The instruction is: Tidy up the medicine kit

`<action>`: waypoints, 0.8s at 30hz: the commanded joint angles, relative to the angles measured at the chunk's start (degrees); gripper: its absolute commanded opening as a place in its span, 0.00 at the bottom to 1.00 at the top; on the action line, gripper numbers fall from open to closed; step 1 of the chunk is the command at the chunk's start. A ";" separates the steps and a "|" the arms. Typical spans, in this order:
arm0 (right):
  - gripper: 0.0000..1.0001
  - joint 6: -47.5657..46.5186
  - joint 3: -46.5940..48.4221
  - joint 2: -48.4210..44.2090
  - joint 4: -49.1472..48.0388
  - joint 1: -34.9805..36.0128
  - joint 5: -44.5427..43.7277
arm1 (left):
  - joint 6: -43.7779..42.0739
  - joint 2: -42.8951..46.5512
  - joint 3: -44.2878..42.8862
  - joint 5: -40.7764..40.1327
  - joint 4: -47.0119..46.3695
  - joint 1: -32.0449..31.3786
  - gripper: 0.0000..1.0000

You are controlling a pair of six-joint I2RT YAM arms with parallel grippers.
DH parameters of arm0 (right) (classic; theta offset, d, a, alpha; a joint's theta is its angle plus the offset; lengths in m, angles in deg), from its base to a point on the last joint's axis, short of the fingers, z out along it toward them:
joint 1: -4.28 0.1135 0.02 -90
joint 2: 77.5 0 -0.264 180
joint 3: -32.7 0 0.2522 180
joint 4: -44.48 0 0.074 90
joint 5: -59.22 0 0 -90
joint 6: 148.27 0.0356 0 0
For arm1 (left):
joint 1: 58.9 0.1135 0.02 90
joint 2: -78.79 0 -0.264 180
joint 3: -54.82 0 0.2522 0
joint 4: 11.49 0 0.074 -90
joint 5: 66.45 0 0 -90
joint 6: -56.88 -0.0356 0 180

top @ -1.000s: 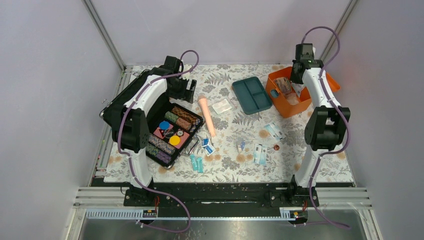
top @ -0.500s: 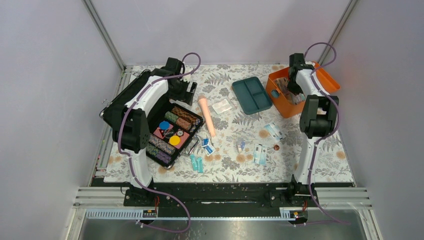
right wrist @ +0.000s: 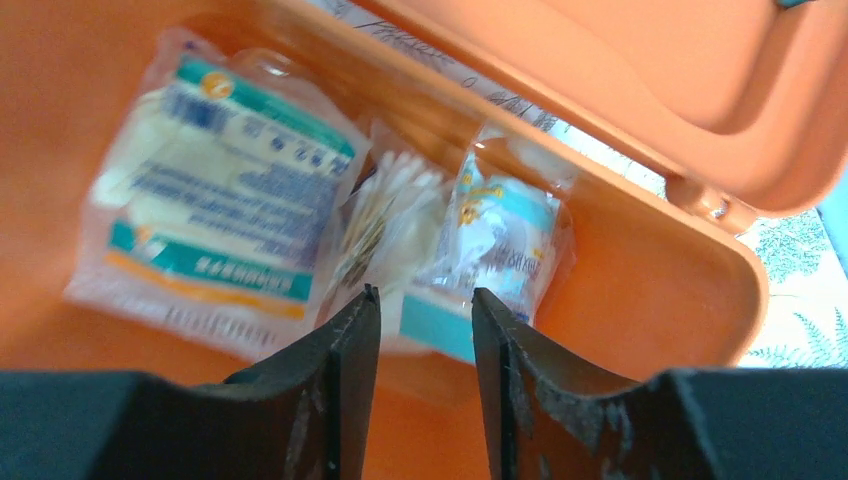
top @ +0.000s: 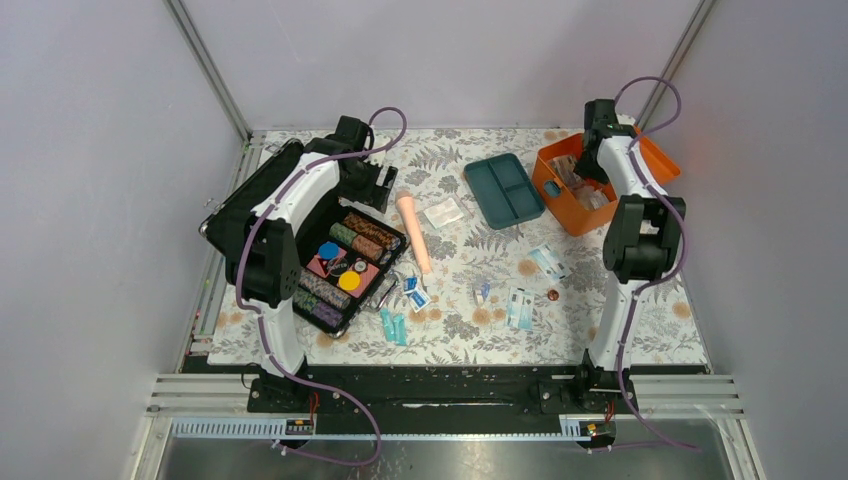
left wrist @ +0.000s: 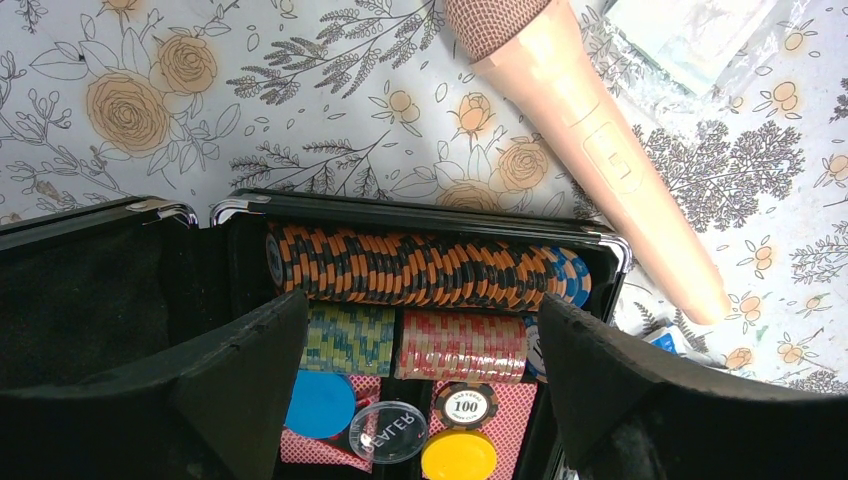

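The medicine kit [top: 566, 213] is an orange box at the back right, with its lid [top: 661, 164] swung open. Its dark teal divided tray [top: 505, 190] lies on the table to the box's left. My right gripper [top: 586, 168] hangs over the box's inside. In the right wrist view the right gripper [right wrist: 425, 300] has its jaws a little apart, with nothing between them. Below it in the box [right wrist: 640, 270] lie a large white and teal packet [right wrist: 215, 215], a swab packet [right wrist: 390, 215] and a small bandage packet [right wrist: 505, 245]. My left gripper [top: 380, 185] is open and empty above the black chip case [top: 345, 262].
A peach microphone-shaped thing [top: 415, 232] lies mid-table. Loose items lie on the floral cloth: a clear packet [top: 443, 213], white and blue packets [top: 545, 262] [top: 518, 306] [top: 415, 293], teal tubes [top: 392, 326] and a small brown piece [top: 552, 295]. The left wrist view shows chip rows [left wrist: 420, 268].
My right arm folded back and its gripper came down from above the box's far rim to over the packets inside. The left arm has barely moved.
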 commanded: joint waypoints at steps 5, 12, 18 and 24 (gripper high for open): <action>0.63 -11.28 -4.99 -14.97 -5.19 1.86 22.62 | 1.41 1.29 -1.60 1.34 -1.73 -0.02 0.84; 0.65 -24.17 -12.99 -20.45 -5.24 10.37 33.25 | 1.86 1.04 -2.41 1.83 -2.53 0.05 0.84; 0.60 -27.66 -19.84 -21.11 0.00 16.76 48.48 | 2.53 0.99 -2.59 2.14 -2.94 0.04 0.84; 0.66 -28.30 -20.13 -16.65 4.97 19.94 47.45 | 2.43 2.28 -0.67 1.76 -3.98 0.04 0.83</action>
